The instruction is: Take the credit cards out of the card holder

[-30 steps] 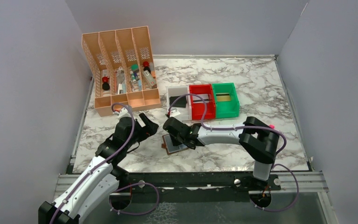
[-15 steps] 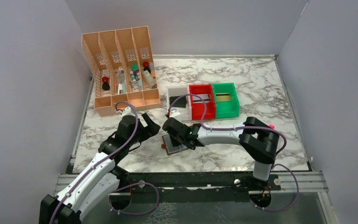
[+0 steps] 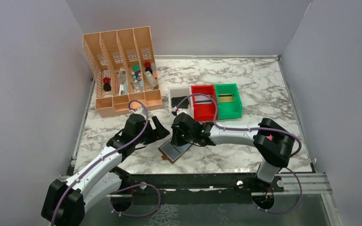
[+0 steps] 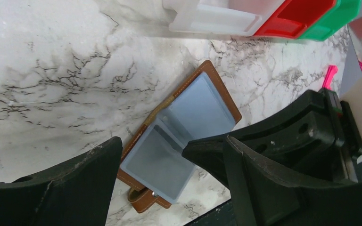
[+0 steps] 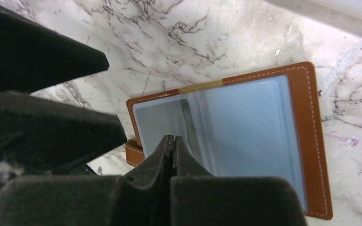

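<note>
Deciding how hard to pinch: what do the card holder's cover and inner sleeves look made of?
The card holder cover looks like brown leather or imitation, matte, with pale stitching along the edge. Its sleeves look like thin clear plastic, glossy, with a grey-blue sheen; probably flexible.

Spreading across a grey-veined white marble table [image 3: 264, 94], storage at the back and an open card holder [image 3: 173, 150] in front.

Standing at the far left, against the back of the table, a peach four-slot rack [image 3: 122, 101]. Sitting just right of it, nearer the middle, side by side in a touching row: a white bin [image 3: 179, 92], a red bin [image 3: 195, 110] and a green bin [image 3: 229, 113]. Lying flat and unfolded toward the front edge, in front of the white bin and apart from it, the brown card holder, turning at a slant to the table's edges, showing two shiny grey-blue sleeves facing up, with a small strap tab poking out at its near end.
</note>
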Robot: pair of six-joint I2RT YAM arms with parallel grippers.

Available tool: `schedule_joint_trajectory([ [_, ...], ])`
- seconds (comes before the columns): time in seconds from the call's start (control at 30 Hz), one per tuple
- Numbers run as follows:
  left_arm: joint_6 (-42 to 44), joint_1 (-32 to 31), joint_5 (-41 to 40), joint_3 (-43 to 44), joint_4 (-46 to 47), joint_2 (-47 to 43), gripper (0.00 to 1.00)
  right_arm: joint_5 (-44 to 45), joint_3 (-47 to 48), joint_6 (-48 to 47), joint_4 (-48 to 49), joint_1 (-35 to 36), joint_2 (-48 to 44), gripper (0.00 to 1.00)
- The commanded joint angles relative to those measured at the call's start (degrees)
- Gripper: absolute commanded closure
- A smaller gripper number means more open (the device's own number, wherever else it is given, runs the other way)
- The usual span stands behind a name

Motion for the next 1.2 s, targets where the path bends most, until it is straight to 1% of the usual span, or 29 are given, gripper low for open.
schedule_joint_trajectory([
  [0.0,0.6,0.0,4.5,-0.7,4.0,0.0,0.21,-5.9,-1.7,1.5,4.3,-2.1,-1.7,0.99],
  [0.07,0.6,0.0,4.8,-0.7,4.1,-0.4,0.23,-7.7,-2.3,1.5,5.1,-3.0,-1.6,0.99],
  [0.17,0.6,-0.1,4.7,-1.0,3.8,-1.0,0.23,-11.0,-1.1,-1.9,4.6,-3.4,-0.9,0.99],
  [0.2,0.4,0.0,4.2,-1.1,3.4,-1.1,0.23,-11.1,-1.2,-2.7,4.5,-3.4,-0.8,0.97],
  [0.23,0.1,0.0,3.3,-1.0,3.0,-1.5,0.23,-11.7,-1.7,-3.5,5.1,-3.4,-0.9,0.92],
  [0.27,-0.3,0.0,2.2,-0.8,2.1,-1.9,0.24,-12.2,-2.6,-4.7,5.7,-3.4,-1.2,0.85],
  [0.33,-1.3,0.0,-1.0,-0.5,0.0,-3.7,0.24,-12.5,-4.9,-6.1,7.3,-3.4,-2.1,0.67],
  [0.4,-2.4,0.0,-5.3,-0.4,-2.4,-6.1,0.23,-13.7,-6.3,-9.2,8.4,-3.2,-2.6,0.56],
  [0.47,-3.8,0.0,-9.0,-0.7,-4.3,-8.7,0.22,-14.8,-6.4,-12.1,8.4,-3.0,-2.4,0.5],
  [0.57,-5.5,0.0,-12.8,-0.7,-6.7,-11.8,0.21,-12.0,-6.5,-16.9,8.1,-0.9,-2.6,0.42],
  [0.77,-6.8,0.0,-16.4,-0.4,-10.2,-15.8,0.2,-8.0,-4.9,-22.0,6.8,1.4,-1.7,0.4],
  [0.97,-7.2,-0.1,-17.4,-0.2,-11.7,-17.6,0.2,-3.4,-3.7,-24.9,5.7,4.5,1.1,0.4],
  [1.17,-7.7,0.0,-18.1,-0.4,-12.5,-18.5,0.2,3.5,-2.4,-26.5,2.9,7.3,4.6,0.43],
])
